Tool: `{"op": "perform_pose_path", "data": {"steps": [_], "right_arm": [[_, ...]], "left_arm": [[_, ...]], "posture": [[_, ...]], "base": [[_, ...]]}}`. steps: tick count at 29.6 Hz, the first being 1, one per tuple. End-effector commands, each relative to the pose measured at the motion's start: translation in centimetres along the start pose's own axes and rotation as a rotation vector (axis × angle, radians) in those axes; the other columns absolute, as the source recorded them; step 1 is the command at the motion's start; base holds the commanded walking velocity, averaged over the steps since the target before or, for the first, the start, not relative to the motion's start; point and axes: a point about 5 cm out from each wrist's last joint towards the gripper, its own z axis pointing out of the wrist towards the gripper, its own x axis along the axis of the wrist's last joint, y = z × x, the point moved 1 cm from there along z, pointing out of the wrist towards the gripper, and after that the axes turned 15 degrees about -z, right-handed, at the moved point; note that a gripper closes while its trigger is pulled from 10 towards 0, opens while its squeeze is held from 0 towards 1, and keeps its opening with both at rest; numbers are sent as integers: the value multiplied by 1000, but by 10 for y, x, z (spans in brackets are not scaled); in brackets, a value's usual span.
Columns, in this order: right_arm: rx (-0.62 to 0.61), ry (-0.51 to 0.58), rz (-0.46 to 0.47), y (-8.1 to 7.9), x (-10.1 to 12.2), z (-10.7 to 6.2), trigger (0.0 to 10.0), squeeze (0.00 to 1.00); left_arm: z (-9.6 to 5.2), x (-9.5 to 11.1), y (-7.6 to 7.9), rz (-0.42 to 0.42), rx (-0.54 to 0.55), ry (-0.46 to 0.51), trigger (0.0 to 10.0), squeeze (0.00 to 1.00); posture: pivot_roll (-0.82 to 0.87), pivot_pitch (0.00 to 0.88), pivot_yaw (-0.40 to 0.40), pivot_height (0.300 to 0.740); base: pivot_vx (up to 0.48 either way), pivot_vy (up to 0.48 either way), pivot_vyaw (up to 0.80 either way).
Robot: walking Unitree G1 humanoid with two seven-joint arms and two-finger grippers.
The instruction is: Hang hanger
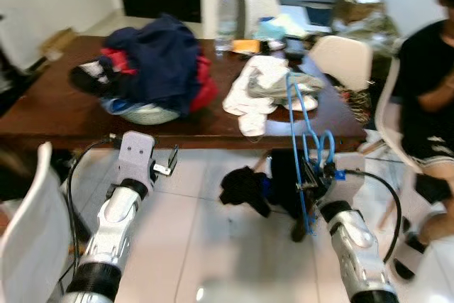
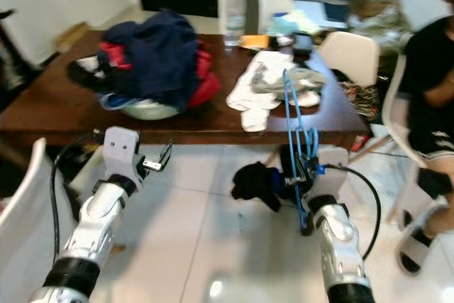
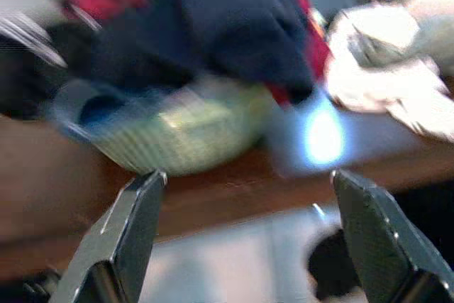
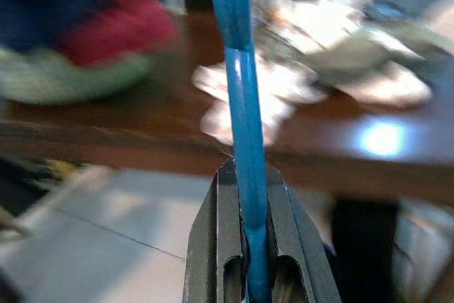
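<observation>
- The right gripper (image 2: 303,175) is clamped on a blue hanger (image 1: 301,122); in the right wrist view its two black fingers (image 4: 213,246) press against the blue bar (image 4: 241,104) from both sides.
- The hanger stands roughly upright above the right gripper, in front of the near edge of the brown worktop (image 1: 57,115), its upper part showing against the white clothes (image 1: 259,90) on that worktop.
- The left gripper (image 1: 164,164) is held out before the worktop's near edge, its fingers (image 3: 124,232) spread wide apart with nothing between them.
- On the worktop a pale basket (image 1: 149,113) carries a heap of dark blue and red clothes (image 1: 159,58); a clear bottle (image 1: 226,8) stands further back.
- A dark garment (image 1: 245,188) lies on the tiled floor (image 1: 198,246) under the worktop, between the two arms.
- A person (image 1: 425,97) in black sits on a white chair (image 1: 389,122) at the robot's right.
</observation>
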Motion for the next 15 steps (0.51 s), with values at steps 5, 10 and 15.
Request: {"op": "perform_pose_path", "data": {"steps": [5,10,15], "right_arm": [[-8,15,-1,2,8,2,10000,0],[-13,3,-11,4,11,3,10000,0],[-1,-31,-20,1,7,-1,10000,0]], "left_arm": [[9,28,4,-4,-17,74,10000,0],[20,79,-1,-8,10,216,10000,0],[23,111,-5,33,45,288,10000,0]], "posture": [[123,43,-17,740],[123,43,-17,740],[125,46,-18,740]], "base": [[0,0,0],[259,0,0],[281,0,0]]}}
